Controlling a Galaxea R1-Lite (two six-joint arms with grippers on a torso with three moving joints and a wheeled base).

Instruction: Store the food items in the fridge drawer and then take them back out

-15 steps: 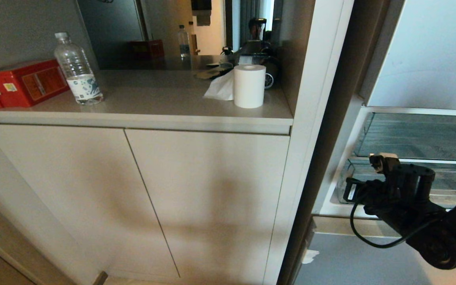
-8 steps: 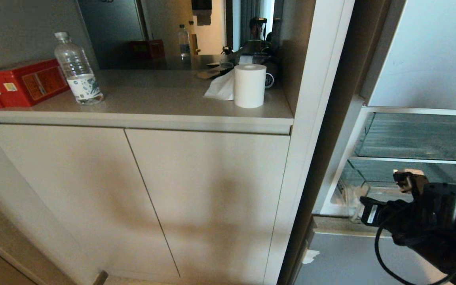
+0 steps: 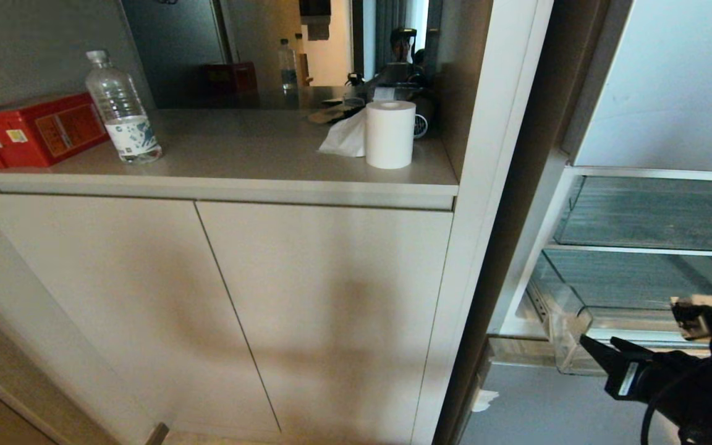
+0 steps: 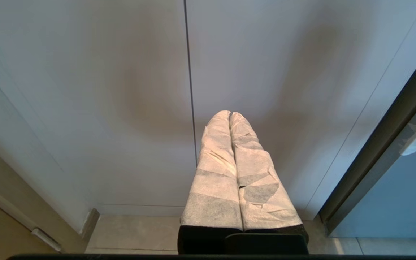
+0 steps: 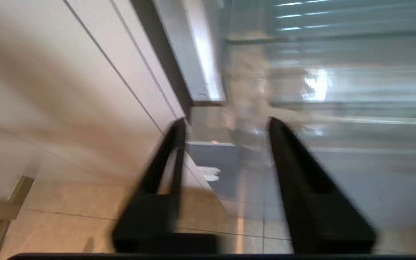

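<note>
Drawer first: in the head view the wide clear plastic fridge drawer (image 3: 578, 334) stands pulled out, no tomato-like food item is visible anywhere, and no label on the red box (image 3: 34, 128) or clear water bottle (image 3: 122, 111) can be read. In the left wrist view the left gripper (image 4: 229, 115) hangs parked by the cabinet, its white-wrapped fingers pressed together. In the right wrist view the right gripper (image 5: 226, 124) is released, black jaws apart and empty before the drawer's corner; I judge a careless swing could knock the lip and jolt the drawer.

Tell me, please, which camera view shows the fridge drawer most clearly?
The head view: the fridge drawer is sharp there, pulled out, with its clear front lip beside the right gripper. The right wrist view shows it only as a blur beyond the open fingers. The left wrist view misses it.
</note>
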